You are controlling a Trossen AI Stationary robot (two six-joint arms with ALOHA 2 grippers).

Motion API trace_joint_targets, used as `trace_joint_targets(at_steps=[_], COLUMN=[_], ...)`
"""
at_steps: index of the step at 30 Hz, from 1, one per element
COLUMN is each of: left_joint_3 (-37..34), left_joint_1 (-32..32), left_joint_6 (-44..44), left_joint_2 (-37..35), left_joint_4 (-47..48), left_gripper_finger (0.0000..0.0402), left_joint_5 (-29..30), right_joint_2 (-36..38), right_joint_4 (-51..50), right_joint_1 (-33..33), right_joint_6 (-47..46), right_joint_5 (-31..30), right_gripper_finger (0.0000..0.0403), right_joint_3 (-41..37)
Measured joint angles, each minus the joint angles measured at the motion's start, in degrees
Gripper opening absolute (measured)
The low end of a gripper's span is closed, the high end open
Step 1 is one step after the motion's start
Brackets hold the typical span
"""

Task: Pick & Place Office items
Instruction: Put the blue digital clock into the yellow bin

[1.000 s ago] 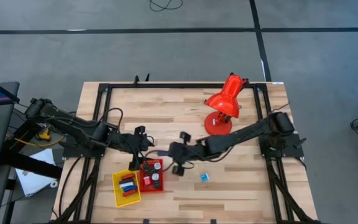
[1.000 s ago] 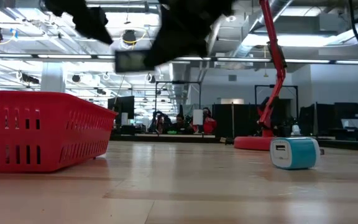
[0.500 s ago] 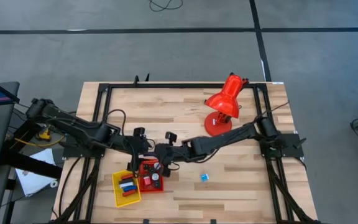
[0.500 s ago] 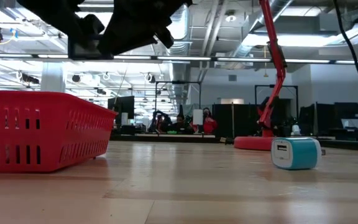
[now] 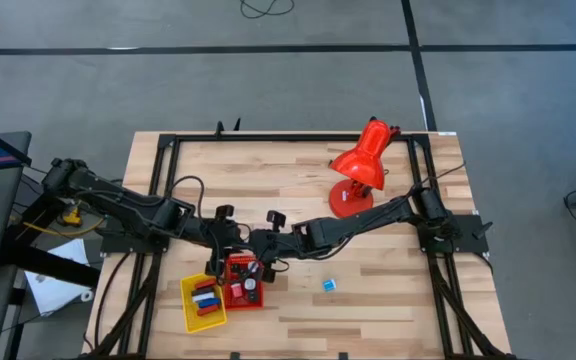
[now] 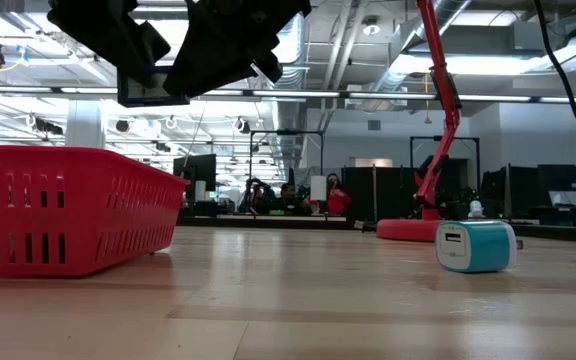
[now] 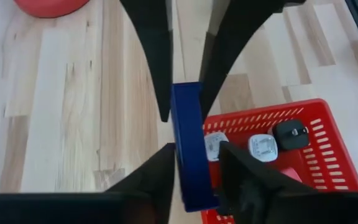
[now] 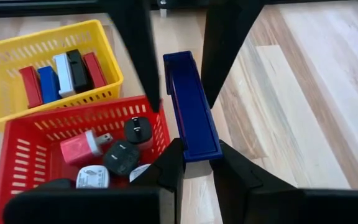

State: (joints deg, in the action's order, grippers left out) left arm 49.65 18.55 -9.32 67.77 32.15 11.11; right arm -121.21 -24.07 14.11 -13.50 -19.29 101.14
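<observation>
A long, dark blue, stick-like office item [image 8: 190, 106] hangs over the right edge of the red tray [image 5: 245, 283]. My left gripper [image 7: 194, 168] and my right gripper [image 8: 194, 165] meet head-on there, the right shut on one end of it and the left still closing around the other. In the high view the two hands [image 5: 246, 243] hide the piece. The red tray holds black, white and pink plugs [image 8: 120, 155]. The yellow tray [image 5: 203, 300] beside it holds red, blue, white and black blocks. A teal-and-white block [image 6: 475, 246] rests on the table to the right. My left gripper is closing on one end of the blue piece [image 7: 191, 186] with its two fingers, one on each long side. The fingers slant down from the table's left and lie along the piece, which is clear of the tray. My right gripper pinches the opposite end [image 8: 199, 149] between its two fingers, one on each long side. The fingers slant down from the table's right and lie along the piece. The piece stretches between the two grippers, above the tray's rim.
A large red desk lamp [image 5: 360, 165] stands at the far right of the table, its base [image 6: 413, 229] behind the teal block. Black frame rails run along the table's edges. Bare wood lies at the table's far middle and near right.
My right gripper has carried the blue piece toward the table's left, up to my left gripper over the red tray's right edge, and has held still for the last half second. The teal block has not moved.
</observation>
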Motion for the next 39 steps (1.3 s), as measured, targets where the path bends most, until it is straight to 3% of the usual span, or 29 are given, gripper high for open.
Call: trace_joint_targets(at_steps=[7,16,20,22,27,33,39], left_joint_3=[0.00,0.00,0.00,0.00,-0.02,0.00,-0.02], left_joint_1=[-0.07,0.02,1.45,3.47,11.80,22.12,29.07], left_joint_6=[0.07,-0.73,-5.64,-8.43,-17.79,-29.19,-38.31], left_joint_2=[0.37,0.35,0.33,0.33,0.33,1.19,4.71], left_joint_4=[-0.02,1.36,2.99,2.89,2.68,-1.31,-1.53], left_gripper_finger=[0.0045,0.0044,0.0044,0.0046,0.0047,0.0048,0.0047], left_joint_5=[0.50,-0.89,-5.53,-8.21,-8.38,-6.42,-3.29], right_joint_2=[0.00,0.17,1.50,2.31,3.32,6.53,6.73], right_joint_4=[-0.39,-1.59,-5.52,-6.66,-6.81,-0.52,2.33], right_joint_1=[0.03,0.74,2.02,2.68,3.87,4.75,5.03], right_joint_6=[-0.25,3.16,4.86,5.01,2.85,-1.39,-4.73], right_joint_5=[0.09,0.29,-0.47,-0.41,-0.15,-3.08,-4.69], right_gripper_finger=[0.0066,0.0122,0.0131,0.0133,0.0132,0.0132,0.0132], right_joint_3=[0.00,-0.02,-0.34,-1.23,-6.45,-13.73,-15.30])
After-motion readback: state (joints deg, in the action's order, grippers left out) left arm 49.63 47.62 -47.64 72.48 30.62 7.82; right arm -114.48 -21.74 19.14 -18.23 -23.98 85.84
